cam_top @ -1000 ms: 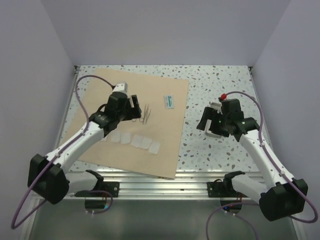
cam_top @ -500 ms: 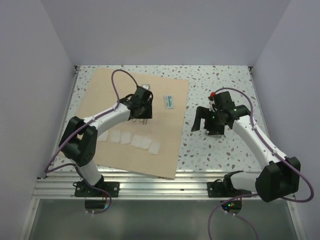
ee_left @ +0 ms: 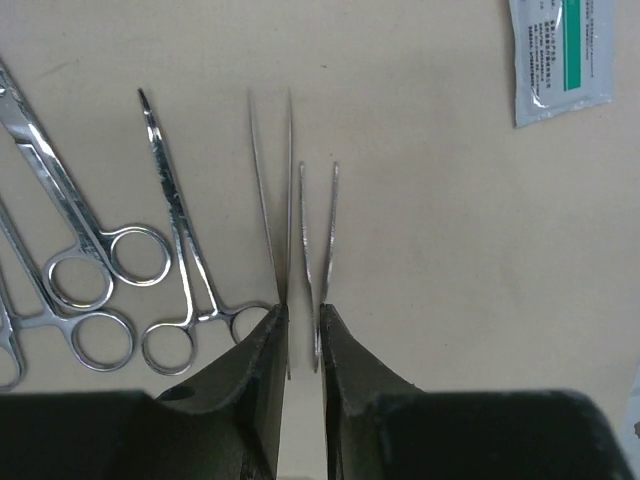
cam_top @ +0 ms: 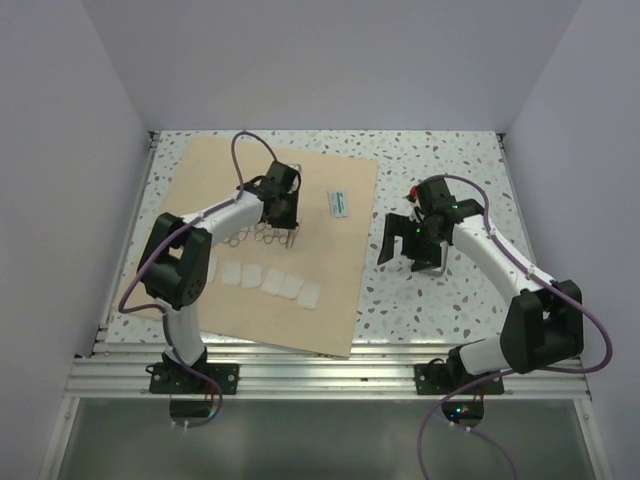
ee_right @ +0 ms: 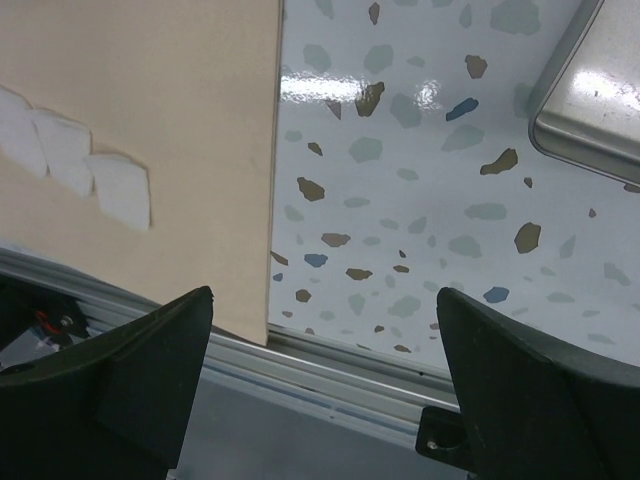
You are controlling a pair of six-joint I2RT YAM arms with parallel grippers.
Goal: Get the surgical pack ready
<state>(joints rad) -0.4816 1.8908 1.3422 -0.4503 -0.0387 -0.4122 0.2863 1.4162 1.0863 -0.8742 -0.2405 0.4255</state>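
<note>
The tan sheet lay flat over the left half of the table, and everything for the pack sat on it except the tray. Only a corner of the tray showed, on bare tabletop at the upper right of the right wrist view. The right gripper hung wide apart and empty above the sheet's right edge, and the tray was outside its jaws. The left gripper was low over the instruments in the sheet's upper middle. Its jaws were almost together, leaving a thin slot that held the joined ends of two tweezers. Whether it pinched them could not be told. The step looked like gathering the instruments, with nothing loaded or wrapped yet. The next move probably called for a firm pinch on a single pair and a straight lift, because the two pairs lay just beside each other and could drag. Both tweezers ran bottom to top in the left wrist view, with their open tips toward the top of the frame. To their left, the ring-handled forceps had rings toward the bottom and tips tilted to the upper left. A row of gauze squares lay below the instruments in the top view. A small packet sat at the upper right of the left wrist view.
</note>
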